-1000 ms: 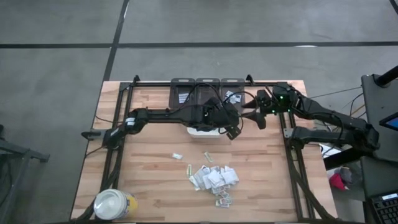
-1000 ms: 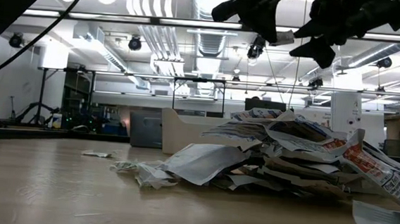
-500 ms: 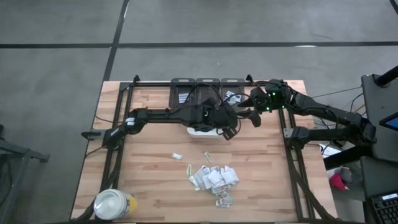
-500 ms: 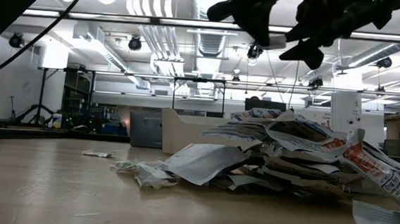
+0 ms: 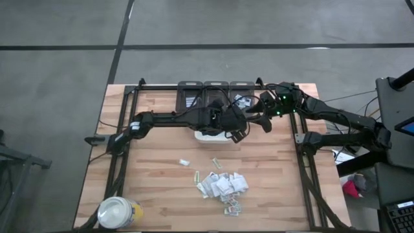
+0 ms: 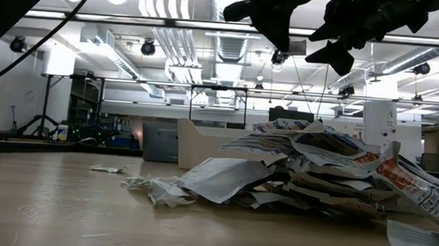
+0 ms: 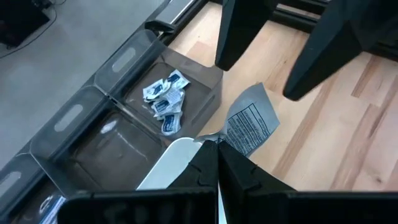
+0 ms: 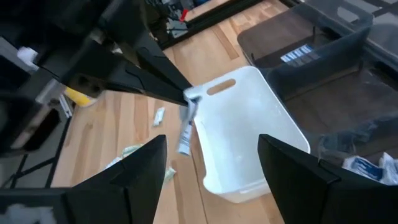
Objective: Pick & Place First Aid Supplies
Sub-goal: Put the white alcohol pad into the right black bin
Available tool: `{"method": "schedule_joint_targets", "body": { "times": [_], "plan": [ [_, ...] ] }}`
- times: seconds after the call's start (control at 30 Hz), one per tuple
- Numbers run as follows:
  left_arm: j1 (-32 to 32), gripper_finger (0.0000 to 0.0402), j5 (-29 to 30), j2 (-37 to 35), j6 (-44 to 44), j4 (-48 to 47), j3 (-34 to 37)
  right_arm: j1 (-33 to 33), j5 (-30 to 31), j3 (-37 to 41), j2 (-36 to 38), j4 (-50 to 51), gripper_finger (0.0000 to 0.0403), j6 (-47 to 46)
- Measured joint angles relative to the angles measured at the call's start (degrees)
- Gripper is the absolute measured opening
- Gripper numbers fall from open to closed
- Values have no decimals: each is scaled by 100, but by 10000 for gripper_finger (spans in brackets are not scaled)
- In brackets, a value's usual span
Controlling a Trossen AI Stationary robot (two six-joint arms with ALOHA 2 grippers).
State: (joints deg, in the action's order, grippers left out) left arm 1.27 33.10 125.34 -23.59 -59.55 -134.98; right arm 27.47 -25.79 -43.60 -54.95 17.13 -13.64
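At frame centre, the left gripper (image 7: 217,146) is pinching a packet (image 7: 250,125); the gaping right gripper (image 8: 208,165) should close squarely on it.

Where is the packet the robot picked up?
The packet hangs pinched in the left gripper, above the white tray near the table's middle back, with the open right gripper facing it.

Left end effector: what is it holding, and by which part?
The left end effector pinches one paper packet by its edge; the right end effector is open, empty.
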Motion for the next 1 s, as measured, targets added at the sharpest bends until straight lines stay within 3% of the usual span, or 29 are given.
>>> {"method": "schedule_joint_targets", "body": {
  "times": [0.27,0.63,0.8,1.0],
  "plan": [
    [-19,0,-10,-1,35,115,7,-25,-23,-23,-38,-156,255,-141],
    [-29,0,-172,-2,216,554,7,-33,-21,-25,-66,-300,226,-139],
    [-30,0,-173,-2,186,558,7,-33,9,-25,-64,-293,193,-132],
    [-30,0,-175,-2,176,617,7,-31,29,-25,-64,-291,121,-68]
  ]
}}
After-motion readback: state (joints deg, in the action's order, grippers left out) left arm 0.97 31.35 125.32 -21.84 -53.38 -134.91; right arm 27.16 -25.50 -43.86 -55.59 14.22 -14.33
